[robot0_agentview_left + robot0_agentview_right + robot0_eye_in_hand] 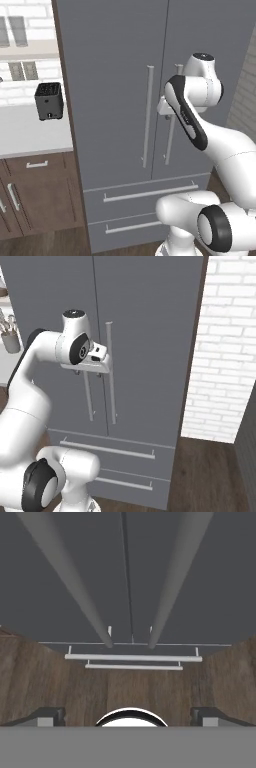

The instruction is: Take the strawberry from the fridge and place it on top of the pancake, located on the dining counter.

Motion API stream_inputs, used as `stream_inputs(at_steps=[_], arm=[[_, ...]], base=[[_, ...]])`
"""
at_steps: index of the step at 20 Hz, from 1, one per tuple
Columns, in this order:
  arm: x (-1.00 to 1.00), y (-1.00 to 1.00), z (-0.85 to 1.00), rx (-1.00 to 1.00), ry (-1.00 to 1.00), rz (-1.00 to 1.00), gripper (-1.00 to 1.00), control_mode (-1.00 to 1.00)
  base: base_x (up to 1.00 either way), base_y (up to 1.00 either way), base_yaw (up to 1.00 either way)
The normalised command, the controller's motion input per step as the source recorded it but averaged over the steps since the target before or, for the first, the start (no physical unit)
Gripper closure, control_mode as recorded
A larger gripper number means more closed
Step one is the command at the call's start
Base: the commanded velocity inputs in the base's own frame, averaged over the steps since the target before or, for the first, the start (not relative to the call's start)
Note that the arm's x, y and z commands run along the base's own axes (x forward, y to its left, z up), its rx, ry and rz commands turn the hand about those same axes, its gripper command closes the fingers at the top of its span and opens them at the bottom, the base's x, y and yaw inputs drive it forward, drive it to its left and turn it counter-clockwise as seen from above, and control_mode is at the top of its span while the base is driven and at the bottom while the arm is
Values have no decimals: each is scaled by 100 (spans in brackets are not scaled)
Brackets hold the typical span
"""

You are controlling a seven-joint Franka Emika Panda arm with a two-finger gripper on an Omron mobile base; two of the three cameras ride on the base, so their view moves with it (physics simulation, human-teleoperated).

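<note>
Operator: Fridge (pixel 115 100) status?

Arm: Both doors are shut. Two long silver bar handles (pixel 148 116) stand upright, one on each side of the centre seam. Two drawers sit below the doors, each with a horizontal bar pull, and both are shut too.

Operator: Gripper position?

Arm: My gripper (pixel 101 351) is up at the doors, close to the upper part of the handles, in front of the centre seam. In the hand view I look down along the door faces: the two handles run away from me on either side of the seam, with the drawer pulls (pixel 133 658) and the wood floor (pixel 130 687) beyond them. Whether a finger touches a handle, I cannot tell.

Operator: Jaw state?

Arm: Spread wide, with nothing between them. My fingertips (pixel 47 716) show at the far left and far right of the hand view's lower edge.

Operator: Strawberry location?

Arm: Cannot tell; the closed doors hide the fridge interior.

Operator: Surroundings?

Arm: To the left of the fridge, a black toaster (pixel 49 100) stands on a pale counter (pixel 30 135) over brown cabinets. To the right of the fridge is a white brick wall (pixel 225 346).
</note>
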Motion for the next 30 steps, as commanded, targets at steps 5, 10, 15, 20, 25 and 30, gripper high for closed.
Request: stream_inputs(at_steps=[5,10,15,20,25,30], arm=[[0,0,0,0,0,0,-100,100],[44,-2,0,0,-4,0,-100,-100],[52,-9,0,0,-20,0,-100,-100],[30,-21,0,0,-9,0,-100,-100],[16,-24,-1,-2,-20,0,-100,-100],[30,-2,-19,-8,-22,0,-100,-100]], base=[[0,0,0],[5,0,0],[0,0,0],[0,0,0],[0,0,0],[0,0,0]])
